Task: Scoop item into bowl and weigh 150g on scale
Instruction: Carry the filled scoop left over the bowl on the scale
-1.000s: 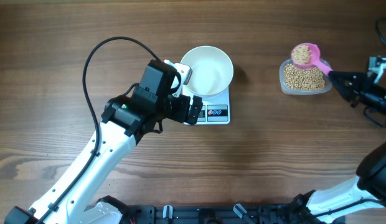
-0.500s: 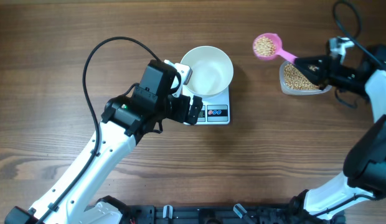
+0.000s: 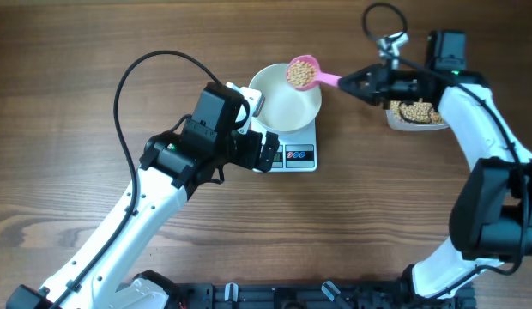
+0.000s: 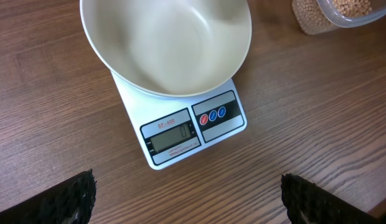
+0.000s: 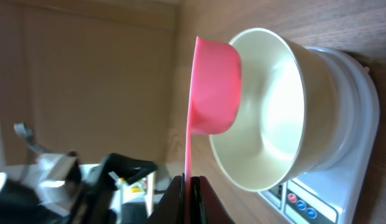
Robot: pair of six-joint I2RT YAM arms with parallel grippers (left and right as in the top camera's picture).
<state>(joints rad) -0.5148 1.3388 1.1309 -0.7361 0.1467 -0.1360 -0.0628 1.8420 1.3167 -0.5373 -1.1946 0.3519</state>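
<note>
My right end effector is clamped shut on the handle of the pink plastic scoop, which is level over the rim of the round white bowl and heaped with small tan-yellow beans. The bowl sits on the flat white square scale – bare inside, display at zero. Nothing is weighed yet – I'd judge this the first tip, with more to fetch from the clear plastic tub. The left end effector hangs wide open beside the scale, empty.
</note>
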